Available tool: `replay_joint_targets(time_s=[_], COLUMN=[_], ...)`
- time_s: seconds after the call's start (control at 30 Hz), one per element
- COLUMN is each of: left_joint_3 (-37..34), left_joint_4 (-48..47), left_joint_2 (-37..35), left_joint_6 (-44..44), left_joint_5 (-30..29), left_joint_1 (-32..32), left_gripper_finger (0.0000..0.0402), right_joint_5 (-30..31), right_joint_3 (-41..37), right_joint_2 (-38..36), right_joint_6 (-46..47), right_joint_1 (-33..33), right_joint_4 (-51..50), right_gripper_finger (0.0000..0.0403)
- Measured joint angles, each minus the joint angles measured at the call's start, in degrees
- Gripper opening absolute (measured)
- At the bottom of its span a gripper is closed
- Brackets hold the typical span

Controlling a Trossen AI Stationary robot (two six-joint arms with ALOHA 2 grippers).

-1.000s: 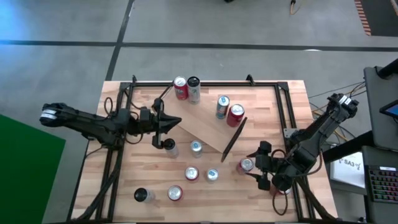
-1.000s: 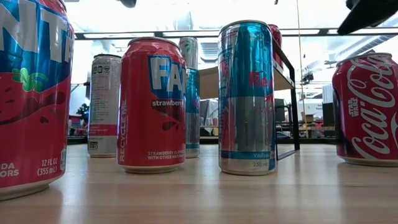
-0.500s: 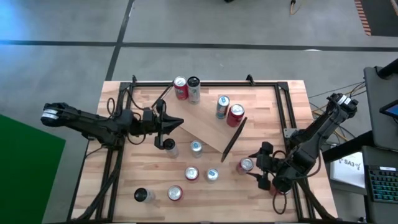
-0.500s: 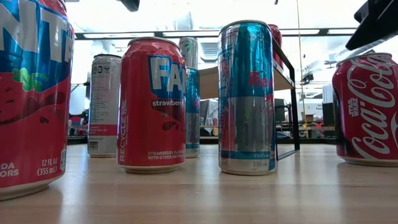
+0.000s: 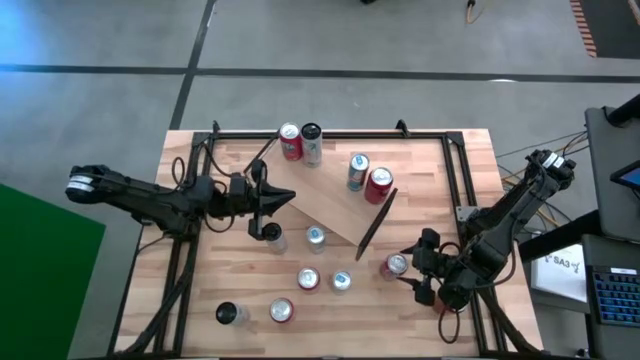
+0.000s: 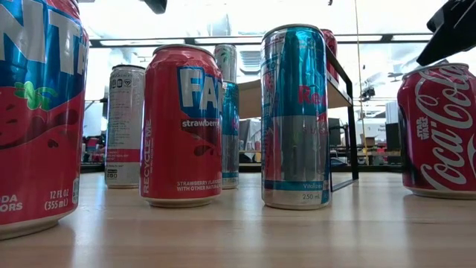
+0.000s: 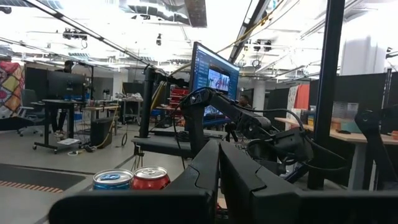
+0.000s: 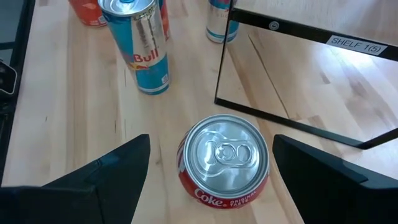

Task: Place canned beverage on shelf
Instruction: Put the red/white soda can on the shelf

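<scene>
A red Coke can stands upright on the table near its right front part, also seen as the Coke can from above. My right gripper hovers open over it, slanting down, one finger on each side of the can and apart from it. The shelf lies slantwise mid-table, its black end frame just beyond the can. On its plank stand a blue can and a red can. My left gripper is shut and held in the air at the shelf's left end.
Two more cans stand on the shelf's plank, at the far edge. Several more cans stand on the table: a blue-silver Red Bull can close to the Coke can, and others toward the near edge. A black rail frame borders the tabletop.
My right gripper has sunk a little toward the Coke can, still open. The cans and the shelf have stayed where they were.
</scene>
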Motion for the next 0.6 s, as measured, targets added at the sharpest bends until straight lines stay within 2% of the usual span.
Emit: replay_joint_targets(time_s=[0.3, 0.6], left_joint_3=[0.02, 0.07], left_joint_4=[-0.13, -0.07], left_joint_2=[0.07, 0.09], left_joint_6=[0.0, 0.0], left_joint_5=[0.0, -0.02], left_joint_1=[0.02, 0.02], left_gripper_finger=[0.0, 0.0], right_joint_5=[0.02, 0.23], right_joint_3=[-0.64, -6.59], right_joint_2=[0.0, 0.0], right_joint_6=[1.81, 2.5], right_joint_1=[0.0, -0.02], right_joint_4=[0.22, 5.9], right_gripper_finger=[0.0327, 0.0327])
